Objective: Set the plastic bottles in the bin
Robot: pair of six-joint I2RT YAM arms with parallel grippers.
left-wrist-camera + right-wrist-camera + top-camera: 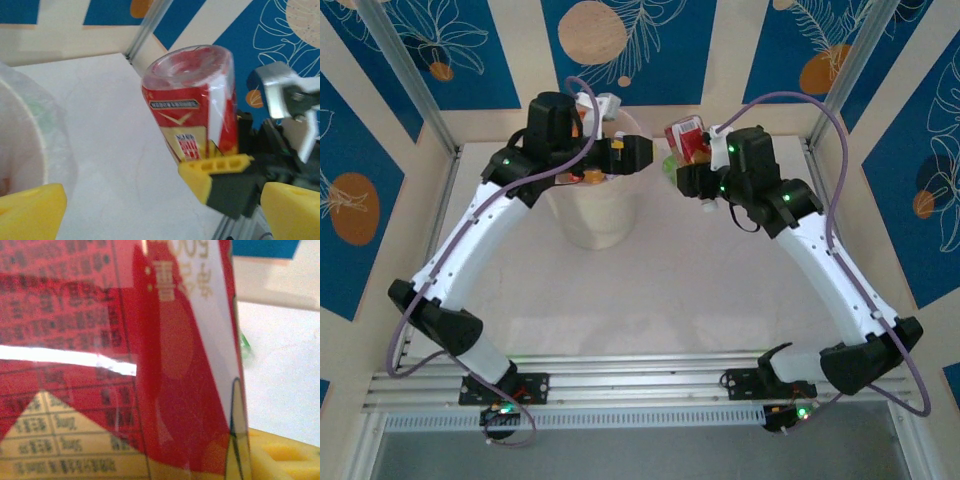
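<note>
Right fingers pinching red bottle | bottle upper centre of top view, raised just right of bin, probably held up for left fingers to take | left fingers spread, empty, over bin

One red-labelled bottle, one pale bin

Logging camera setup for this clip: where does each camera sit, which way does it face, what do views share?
Top external: above and behind, looking down on table, left arm, right arm, the bin.
Left wrist: on the left arm, looking past its yellow fingers at the red bottle.
Right wrist: close against that bottle's label, one yellow finger showing.
Shared: the red bottle in the right hand.
</note>
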